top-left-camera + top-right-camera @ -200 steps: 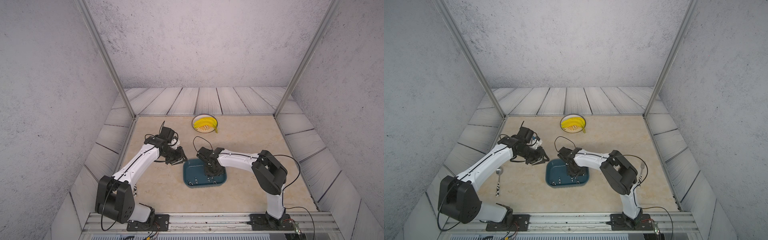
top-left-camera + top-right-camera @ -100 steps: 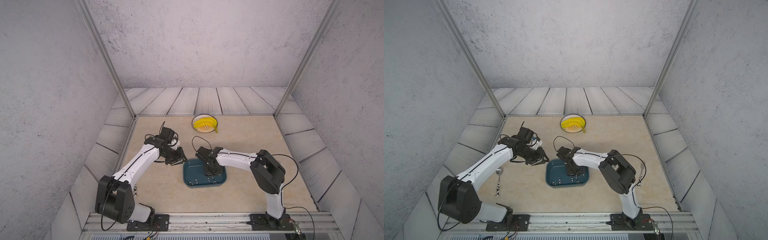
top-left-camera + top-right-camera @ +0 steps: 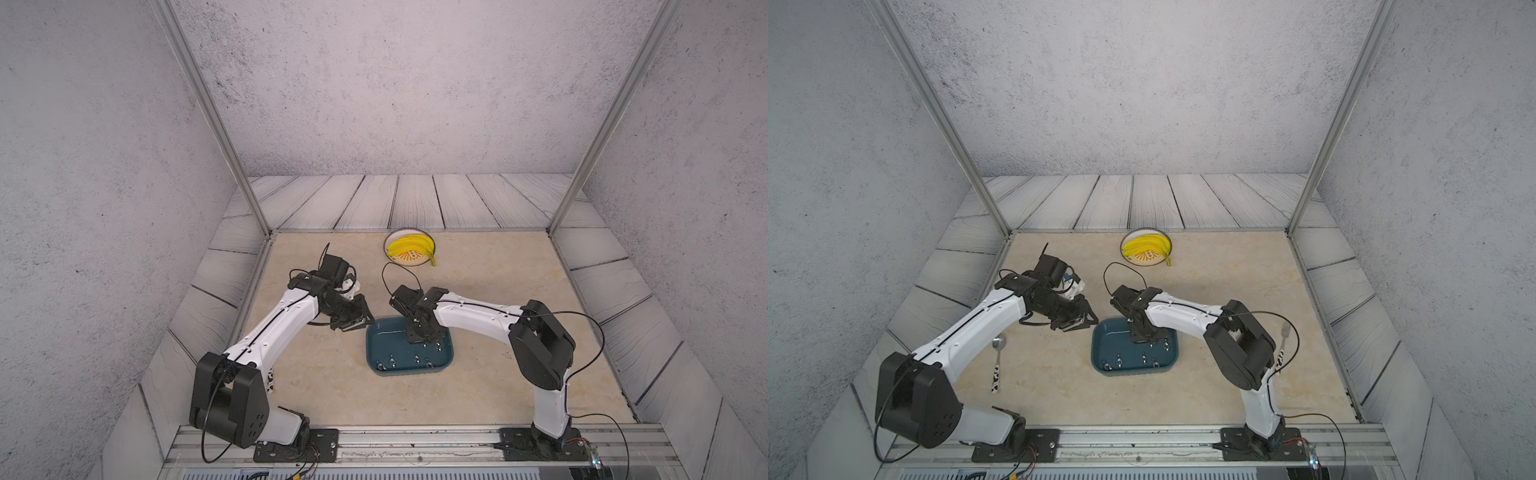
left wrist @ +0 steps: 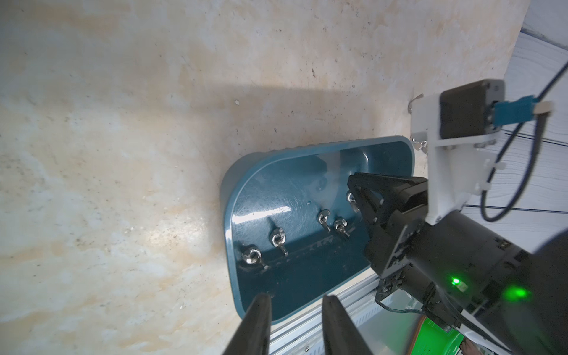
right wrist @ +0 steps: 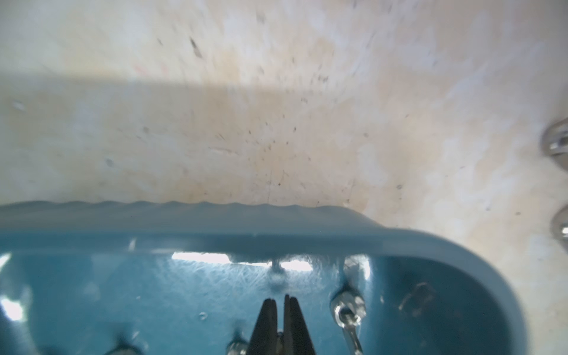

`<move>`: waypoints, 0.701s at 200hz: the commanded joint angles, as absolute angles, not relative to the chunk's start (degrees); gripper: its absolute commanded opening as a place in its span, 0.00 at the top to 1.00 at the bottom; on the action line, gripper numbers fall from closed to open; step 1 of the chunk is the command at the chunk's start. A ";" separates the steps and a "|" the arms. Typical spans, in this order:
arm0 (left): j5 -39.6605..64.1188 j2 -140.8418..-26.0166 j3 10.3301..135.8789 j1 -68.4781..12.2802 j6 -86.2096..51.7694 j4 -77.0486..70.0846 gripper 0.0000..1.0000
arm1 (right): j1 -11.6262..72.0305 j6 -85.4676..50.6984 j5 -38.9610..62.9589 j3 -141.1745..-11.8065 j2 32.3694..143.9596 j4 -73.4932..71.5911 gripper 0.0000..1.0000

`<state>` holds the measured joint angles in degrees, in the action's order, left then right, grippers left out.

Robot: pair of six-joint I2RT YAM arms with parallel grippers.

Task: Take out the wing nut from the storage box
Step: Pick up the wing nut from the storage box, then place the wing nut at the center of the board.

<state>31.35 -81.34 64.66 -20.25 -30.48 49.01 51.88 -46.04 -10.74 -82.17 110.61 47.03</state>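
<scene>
The box sits on the surface just below centre in both top views, with wing nuts loose on its floor, most along its lower edge. The right jaws reach down into its upper half. In the right wrist view they are pressed nearly together with a glint of metal between them, though it is unclear whether they pinch a nut. The left jaws hover by the box's upper left corner, spread and empty

grey speckled walls enclose a beige marbled tabletop edged by pale wooden planks.
</scene>
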 commanded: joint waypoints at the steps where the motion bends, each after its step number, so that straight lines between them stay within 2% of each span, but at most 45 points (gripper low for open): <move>1: 32.60 -80.06 65.48 -20.20 -30.80 48.74 0.65 | 51.35 -45.13 -13.39 -83.23 107.78 49.72 1.00; 48: 33.39 -82.77 68.24 -25.04 -30.95 48.28 0.65 | 47.61 -45.09 -16.98 -79.63 101.56 51.16 1.00; 97: 27.81 -85.93 75.97 -34.44 -27.78 49.84 0.65 | 35.84 -45.17 -16.30 -65.20 90.83 47.89 1.00; 140: 28.07 -88.91 78.88 -36.60 -26.54 50.06 0.65 | 32.73 -44.95 -14.50 -56.82 91.44 42.71 1.00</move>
